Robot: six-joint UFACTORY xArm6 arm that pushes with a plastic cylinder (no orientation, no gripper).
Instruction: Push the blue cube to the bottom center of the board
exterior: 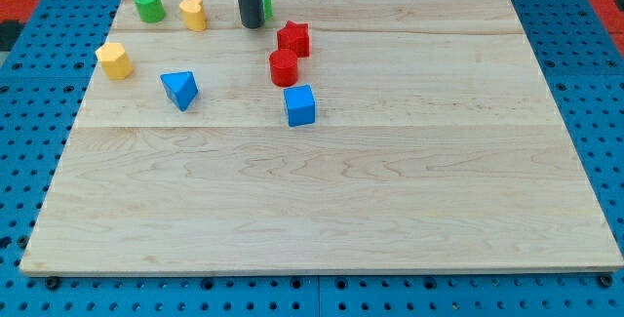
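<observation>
While my tip (252, 25) rests near the view's top of the tabletop (390, 200), the blue cube (300, 105) lies well apart from it, toward the view's bottom and a little to the view's right, roughly at the board's mid-height and left of its centre. As an end effector this is only a straight dark rod, so it has no jaws to spread or press together, and it pinches nothing. Just behind the rod, on its right side, a green block (265, 7) peeks out, mostly hidden. Between the tip and the blue cube stand a red star-shaped block (293, 38) and, just below it, a red cylinder (284, 67); the cylinder is near the cube's upper left. A blue triangular block (179, 89) sits to the view's left of the cube. Along the top left are a green cylinder (149, 5) and a yellow block (194, 13), with another yellow block (115, 60) lower, near the left edge. No containers are on the board.
</observation>
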